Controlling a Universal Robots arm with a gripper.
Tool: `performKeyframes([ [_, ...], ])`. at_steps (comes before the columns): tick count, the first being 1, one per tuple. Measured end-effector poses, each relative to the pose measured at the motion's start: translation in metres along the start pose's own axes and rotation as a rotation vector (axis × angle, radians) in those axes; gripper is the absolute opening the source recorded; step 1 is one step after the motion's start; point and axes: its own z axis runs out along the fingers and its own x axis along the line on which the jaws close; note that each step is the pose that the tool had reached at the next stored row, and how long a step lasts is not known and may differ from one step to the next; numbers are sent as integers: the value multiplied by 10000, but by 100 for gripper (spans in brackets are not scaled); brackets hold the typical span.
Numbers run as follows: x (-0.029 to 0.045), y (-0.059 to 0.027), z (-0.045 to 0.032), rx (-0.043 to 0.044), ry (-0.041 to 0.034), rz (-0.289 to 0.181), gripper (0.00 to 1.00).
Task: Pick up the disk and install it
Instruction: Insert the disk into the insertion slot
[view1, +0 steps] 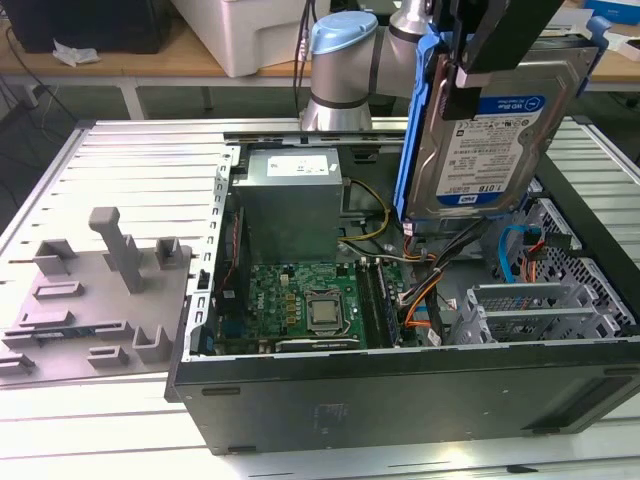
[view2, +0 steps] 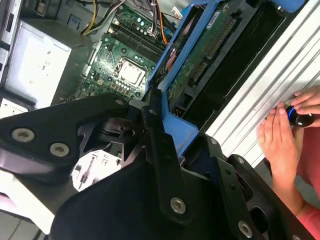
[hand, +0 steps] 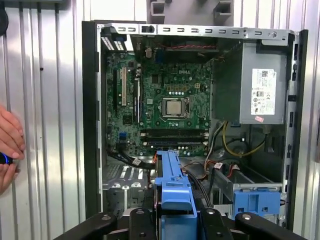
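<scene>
Claw (view1: 478, 75) pressed together on the disk (view1: 490, 140), pinching it by the upper edge of its blue carrier frame. In the exterior view the disk hangs on edge, near upright, with its labelled face toward the camera. It is held over the exterior view's right part of the open computer case (view1: 400, 400), above the drive cage (view1: 540, 310). The case lies on its side on the slatted metal table (view1: 100, 160). Motherboard (view1: 300, 300) exposed, grey power supply (view1: 290, 200) just beside it. A grey fixture (view1: 110, 290) sits on the table off the case's side, toward the exterior view's left. The second wrist view shows the disk's circuit-board underside (view2: 205, 45) in its blue frame. A person's hand (view2: 280, 140) rests on the table beside the case, fingers on a small dark object. The first wrist view shows a blue latch (hand: 256, 202) inside the case.
</scene>
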Motion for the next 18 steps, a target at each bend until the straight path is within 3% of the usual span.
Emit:
performKeyframes([
  [5, 0, -20, 4, -14, 26, 406, 37],
  [8, 0, -55, 7, -96, 30, 423, 37],
  [11, 0, -103, 11, -263, 34, 431, 37],
  [18, 35, -184, 31, -319, 36, 433, 37],
])
